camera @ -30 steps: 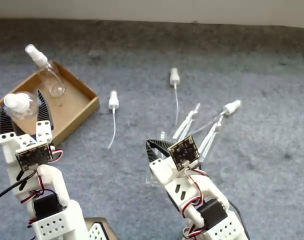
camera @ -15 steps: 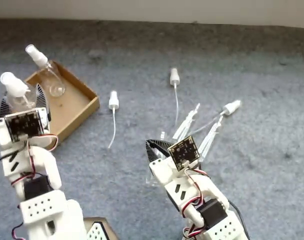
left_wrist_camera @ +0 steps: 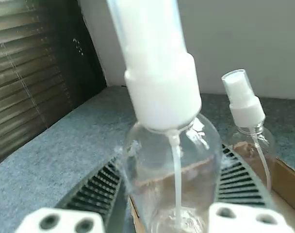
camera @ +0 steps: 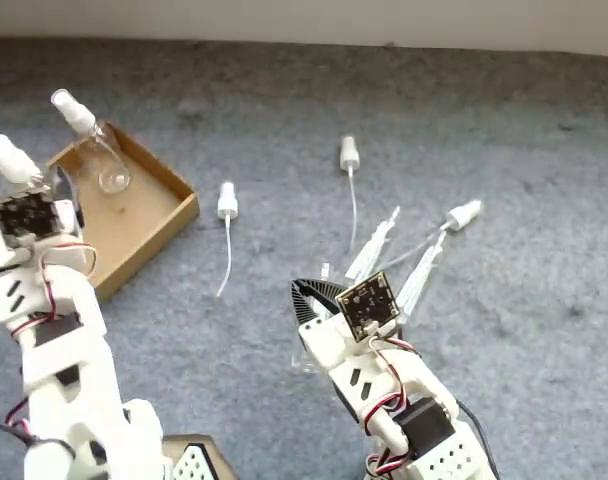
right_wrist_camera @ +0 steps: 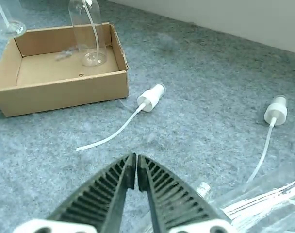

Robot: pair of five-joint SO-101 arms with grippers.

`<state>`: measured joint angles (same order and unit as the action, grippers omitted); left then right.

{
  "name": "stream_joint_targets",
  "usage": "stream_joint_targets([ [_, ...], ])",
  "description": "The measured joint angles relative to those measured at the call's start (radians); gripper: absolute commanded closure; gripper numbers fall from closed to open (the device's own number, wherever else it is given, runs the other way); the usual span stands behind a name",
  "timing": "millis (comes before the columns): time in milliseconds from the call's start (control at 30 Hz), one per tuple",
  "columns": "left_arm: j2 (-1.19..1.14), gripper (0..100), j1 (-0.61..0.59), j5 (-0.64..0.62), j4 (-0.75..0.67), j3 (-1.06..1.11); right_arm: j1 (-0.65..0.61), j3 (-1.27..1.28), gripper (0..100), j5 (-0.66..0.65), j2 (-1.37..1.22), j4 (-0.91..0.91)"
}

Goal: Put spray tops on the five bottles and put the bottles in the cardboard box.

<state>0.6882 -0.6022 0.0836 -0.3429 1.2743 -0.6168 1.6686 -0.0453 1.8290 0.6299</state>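
Note:
My left gripper [left_wrist_camera: 169, 187] is shut on a clear bottle [left_wrist_camera: 172, 160] with a white spray top [camera: 6, 158], held upright at the left corner of the cardboard box [camera: 149, 215]. A second topped bottle [camera: 96, 145] stands inside the box. Three loose spray tops [camera: 227, 203] [camera: 349, 154] [camera: 464, 213] lie on the grey carpet. Clear uncapped bottles [camera: 384, 250] lie just beyond my right gripper [right_wrist_camera: 136, 165], which is shut on nothing, low over the carpet.
The box [right_wrist_camera: 65, 73] sits at the far left, with its near half bare. One spray top [right_wrist_camera: 151, 97] with its long tube lies between the box and my right gripper. Open carpet stretches to the right and far side.
My left arm has carried the topped bottle down and away toward the box's left corner. The right arm has not moved.

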Motion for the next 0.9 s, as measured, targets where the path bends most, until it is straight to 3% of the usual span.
stream_joint_targets([
  [167, -0.190, 86, -0.044, -0.109, 0.000, -0.124, 0.000, 0.000, 99.4, 0.000, 0.000, 0.000],
  [600, -0.611, 87, -0.048, -0.120, -0.018, -0.407, 0.000, 0.000, 99.4, 0.000, 0.000, 0.000],
  [900, -0.815, 87, -0.048, -0.120, -0.393, -0.411, 0.000, 0.000, 99.4, 0.000, 0.000, 0.000],
])
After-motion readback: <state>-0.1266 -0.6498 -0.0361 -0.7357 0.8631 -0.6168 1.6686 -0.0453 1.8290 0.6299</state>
